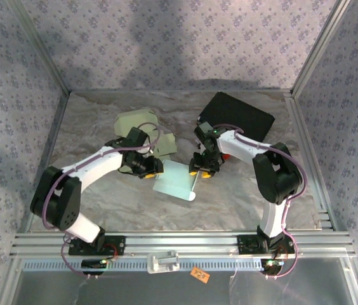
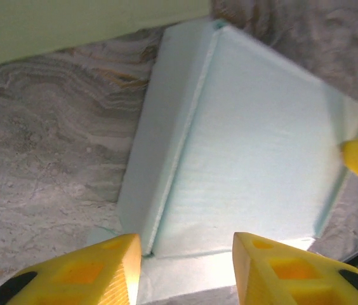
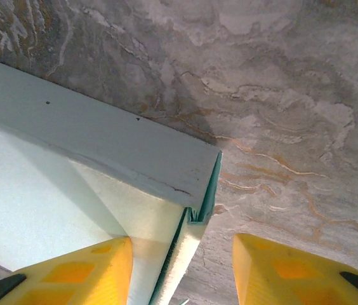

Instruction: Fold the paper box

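Observation:
The paper box (image 1: 176, 181) is a pale mint sheet, partly folded, lying flat on the marbled table between the two arms. My left gripper (image 1: 158, 169) is at its left edge. In the left wrist view the left gripper (image 2: 185, 270) is open, over the near flap of the box (image 2: 261, 146), and its left finger (image 2: 96, 270) is above the box near the corner of a raised side wall. My right gripper (image 1: 200, 170) is at the box's right edge. In the right wrist view the right gripper (image 3: 182, 270) is open and straddles the upturned wall of the box (image 3: 103, 140).
Flat, unfolded pale green cardboard lies behind the left gripper. A black flat object (image 1: 236, 117) sits at the back right. Patterned walls enclose the table on three sides. Bare marble (image 1: 230, 203) lies in front of the box.

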Robot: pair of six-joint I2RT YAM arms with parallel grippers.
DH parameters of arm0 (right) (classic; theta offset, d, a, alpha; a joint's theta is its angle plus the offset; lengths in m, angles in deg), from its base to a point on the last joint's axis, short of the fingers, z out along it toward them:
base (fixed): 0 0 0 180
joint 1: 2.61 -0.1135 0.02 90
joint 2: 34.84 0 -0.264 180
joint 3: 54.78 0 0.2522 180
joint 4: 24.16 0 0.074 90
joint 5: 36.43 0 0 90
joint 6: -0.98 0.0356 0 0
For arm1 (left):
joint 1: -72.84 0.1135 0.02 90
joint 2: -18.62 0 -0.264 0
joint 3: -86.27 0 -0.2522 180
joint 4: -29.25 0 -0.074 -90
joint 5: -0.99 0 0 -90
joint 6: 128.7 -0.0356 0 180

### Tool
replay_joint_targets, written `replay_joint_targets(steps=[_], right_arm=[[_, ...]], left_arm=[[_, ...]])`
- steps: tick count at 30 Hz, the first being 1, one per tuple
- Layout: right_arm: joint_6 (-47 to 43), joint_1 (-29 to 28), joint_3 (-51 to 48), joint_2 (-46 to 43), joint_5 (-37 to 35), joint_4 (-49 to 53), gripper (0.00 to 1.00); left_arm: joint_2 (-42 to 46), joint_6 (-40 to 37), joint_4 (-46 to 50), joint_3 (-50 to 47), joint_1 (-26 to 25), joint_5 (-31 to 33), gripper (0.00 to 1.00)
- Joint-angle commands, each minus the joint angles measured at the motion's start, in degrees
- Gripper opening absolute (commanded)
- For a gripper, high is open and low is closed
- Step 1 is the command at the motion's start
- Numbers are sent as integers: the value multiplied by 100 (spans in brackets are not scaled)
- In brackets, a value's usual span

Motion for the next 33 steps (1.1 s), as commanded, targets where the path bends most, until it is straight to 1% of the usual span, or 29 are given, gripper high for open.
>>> replay_joint_targets(steps=[1,5,7,10,12,14,18,22,27,29,33], right_arm=[[-60,43,-48,-170,-18,-39,47],[-167,45,40,-429,-18,-14,50],[-132,28,-92,-705,26,-209,56],[24,45,-439,-1111,236,-707,62],[64,50,-847,-1299,271,-942,64],[203,81,-1087,-1402,334,-1087,64],[314,81,-1507,-1599,528,-1688,65],[360,132,-1777,-1624,489,-2019,65],[335,221,-2023,-1561,608,-2553,65],[318,222,-2057,-1500,671,-2658,65],[293,275,-2210,-1426,789,-2911,65]], left_arm=[[252,-69,182,355,51,69,44],[-222,-696,556,622,159,220,45],[-471,-1003,581,718,159,301,46],[-695,-1165,419,726,134,208,47],[-736,-1175,255,676,111,124,47],[-787,-1153,200,668,93,105,47],[-838,-1129,91,590,58,100,45],[-921,-1088,42,554,-40,37,44],[-983,-994,55,476,-163,210,42],[-968,-944,20,432,-175,225,41],[-906,-840,-62,389,-220,222,34]])
